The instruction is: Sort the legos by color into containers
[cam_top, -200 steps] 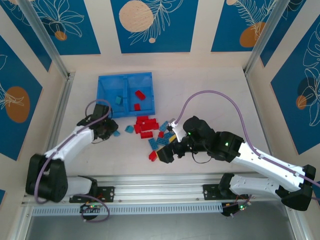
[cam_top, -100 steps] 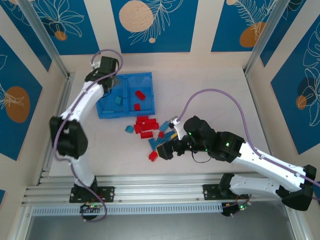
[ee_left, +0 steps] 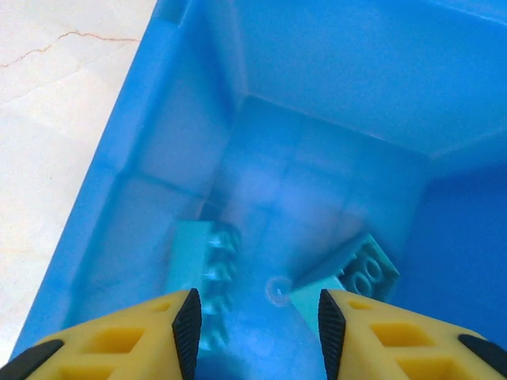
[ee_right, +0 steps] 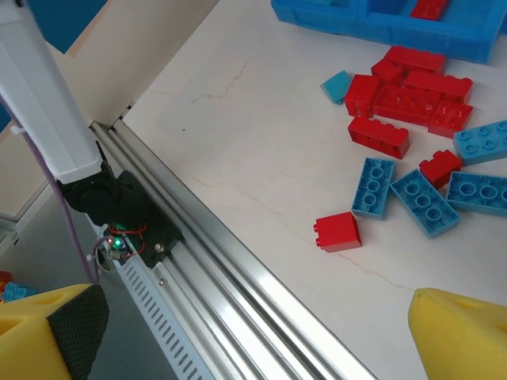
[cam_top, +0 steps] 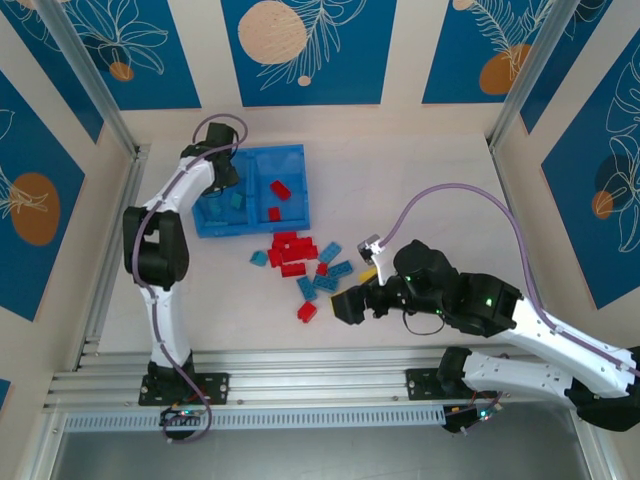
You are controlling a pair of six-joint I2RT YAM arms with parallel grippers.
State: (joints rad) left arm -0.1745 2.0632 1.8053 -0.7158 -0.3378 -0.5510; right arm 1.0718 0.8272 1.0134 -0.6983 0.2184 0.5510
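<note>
The left end effector point(ee_left: 257, 317) had swung away from the loose pile point(cam_top: 300, 258) and now hung over the left compartment of the tray point(cam_top: 250, 153). Its yellow fingers had come apart, with nothing between them. Two teal bricks point(ee_left: 207, 269) lay on the compartment floor just below it, where I had made out only one a second before, so I took it that a brick had just been dropped in the right place. Two red bricks point(cam_top: 279, 190) sat in the right compartment. Most of the legos were still mixed on the bench point(cam_top: 420, 180) near the tray. The right end effector point(cam_top: 358, 290) had drawn back slightly from the pile, its jaws wide and empty.
</note>
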